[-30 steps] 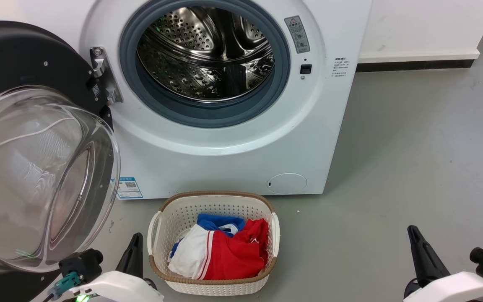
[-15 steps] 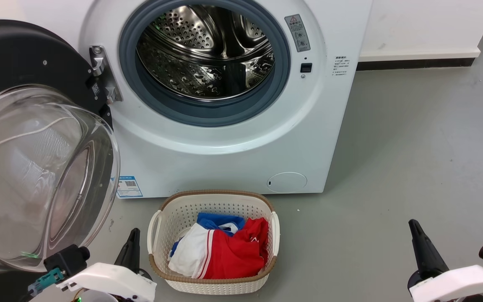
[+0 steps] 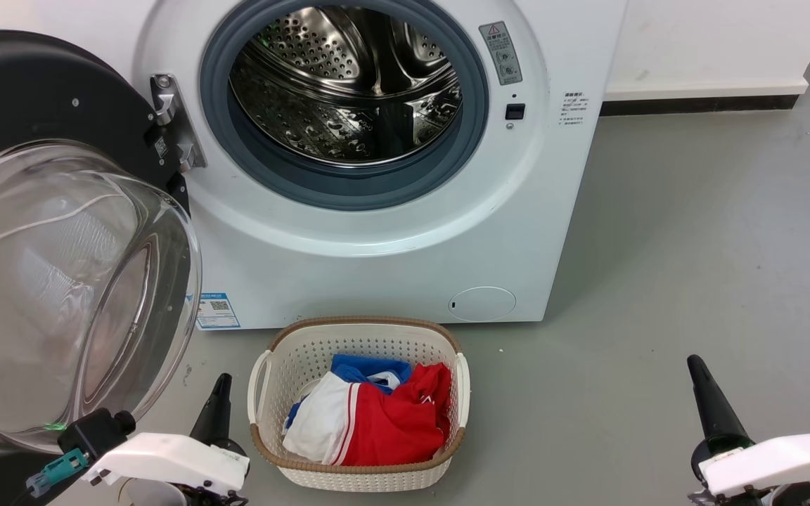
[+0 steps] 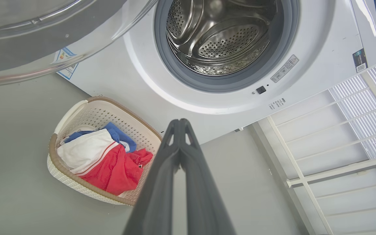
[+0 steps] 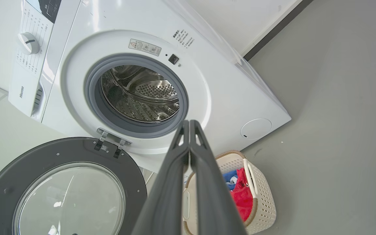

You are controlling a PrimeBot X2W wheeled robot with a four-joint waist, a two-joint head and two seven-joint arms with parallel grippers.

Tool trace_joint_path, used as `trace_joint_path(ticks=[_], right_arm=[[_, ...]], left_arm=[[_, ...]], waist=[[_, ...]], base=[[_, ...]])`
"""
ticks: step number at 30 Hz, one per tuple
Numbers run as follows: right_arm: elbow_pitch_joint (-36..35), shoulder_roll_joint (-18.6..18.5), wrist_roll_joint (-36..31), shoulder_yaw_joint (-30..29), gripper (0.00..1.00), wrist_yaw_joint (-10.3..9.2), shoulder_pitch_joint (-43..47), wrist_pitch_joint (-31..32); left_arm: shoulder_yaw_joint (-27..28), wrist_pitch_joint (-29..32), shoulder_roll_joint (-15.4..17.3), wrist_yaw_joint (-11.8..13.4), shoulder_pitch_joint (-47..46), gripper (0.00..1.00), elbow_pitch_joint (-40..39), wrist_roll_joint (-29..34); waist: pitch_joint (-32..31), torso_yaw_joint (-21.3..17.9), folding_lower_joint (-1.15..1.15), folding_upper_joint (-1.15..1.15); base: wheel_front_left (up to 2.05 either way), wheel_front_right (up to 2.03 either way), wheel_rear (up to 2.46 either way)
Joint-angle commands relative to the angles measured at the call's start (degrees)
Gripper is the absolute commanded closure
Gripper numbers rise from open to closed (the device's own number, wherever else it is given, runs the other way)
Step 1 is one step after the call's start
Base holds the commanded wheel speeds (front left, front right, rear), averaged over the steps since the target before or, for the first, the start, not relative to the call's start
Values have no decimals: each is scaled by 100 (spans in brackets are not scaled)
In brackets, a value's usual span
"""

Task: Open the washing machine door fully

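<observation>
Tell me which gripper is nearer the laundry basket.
Left. The left gripper sits just beside the left handle of the laundry basket, not touching it. The right gripper is far off to the basket's right, with bare floor between them.

The left end effector (image 3: 221, 385) sits at the lower left of the head view, its dark fingers pointing up and leaning slightly right. In the left wrist view the fingers (image 4: 160, 182) run pressed together to a single tip, with nothing between them. Below it lies the white left wrist housing (image 3: 166, 457), with a black camera stub (image 3: 93, 432) and a teal connector (image 3: 53, 472) on its outer side. The right end effector (image 3: 695, 364) rises at the lower right, leaning left, above the white right wrist housing (image 3: 774, 460). In the right wrist view its fingers (image 5: 170, 189) are likewise closed tip to tip and empty.
</observation>
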Motion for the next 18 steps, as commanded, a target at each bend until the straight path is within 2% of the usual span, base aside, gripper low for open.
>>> trace_joint_path(ticks=[1,18], right_arm=[[-29,-36,156,-13,100,0,-150,10],[177,-37,1265,-59,100,1,-351,93]], left_arm=[[70,19,8,-65,-166,100,-44,-120],[421,245,-192,-331,-257,100,47,-1021]], waist=[[1,1,0,0],[31,18,0,0]], base=[[0,0,0],[0,0,0]])
